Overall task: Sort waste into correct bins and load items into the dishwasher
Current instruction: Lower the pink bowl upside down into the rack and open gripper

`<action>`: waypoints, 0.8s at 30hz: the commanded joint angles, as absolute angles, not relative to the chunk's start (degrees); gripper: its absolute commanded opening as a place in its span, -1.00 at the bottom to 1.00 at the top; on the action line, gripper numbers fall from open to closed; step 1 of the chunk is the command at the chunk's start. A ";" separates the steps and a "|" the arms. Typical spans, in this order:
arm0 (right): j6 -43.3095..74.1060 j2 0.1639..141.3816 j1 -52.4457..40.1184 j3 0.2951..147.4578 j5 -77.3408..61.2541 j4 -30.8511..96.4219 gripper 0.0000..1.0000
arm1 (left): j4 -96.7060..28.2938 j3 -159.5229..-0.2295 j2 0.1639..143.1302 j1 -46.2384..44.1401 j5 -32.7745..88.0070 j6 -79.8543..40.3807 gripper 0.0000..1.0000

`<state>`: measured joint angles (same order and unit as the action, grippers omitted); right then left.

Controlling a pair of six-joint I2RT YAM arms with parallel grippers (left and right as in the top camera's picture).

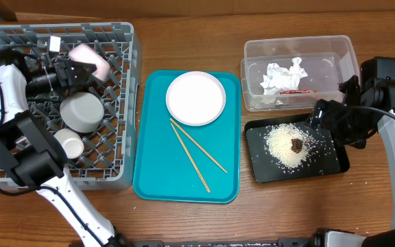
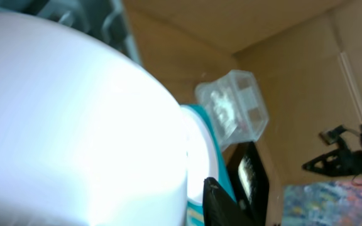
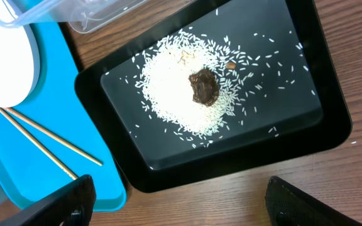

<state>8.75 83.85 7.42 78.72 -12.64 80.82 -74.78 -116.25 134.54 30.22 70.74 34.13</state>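
Round white plate [image 1: 195, 98] lies flat on teal tray [image 1: 155, 171], likely stiff, slick, breakable, so pinch its rim; right gripper [image 3: 181, 191] hangs wide and empty over black tray [image 1: 260, 165]; left gripper [image 1: 70, 72], in grey rack [image 1: 118, 147] by pinkish bowl [image 1: 91, 58], is slightly open.

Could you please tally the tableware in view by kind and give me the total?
Plate: 1
Bowls: 2 (pink bowl, whitish bowl)
Cup: 1
Chopsticks: 2
Total: 6
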 commanded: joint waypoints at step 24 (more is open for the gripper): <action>8.69 83.37 7.46 79.46 -12.45 81.56 0.86 | -81.67 -116.53 113.21 31.05 44.34 22.90 1.00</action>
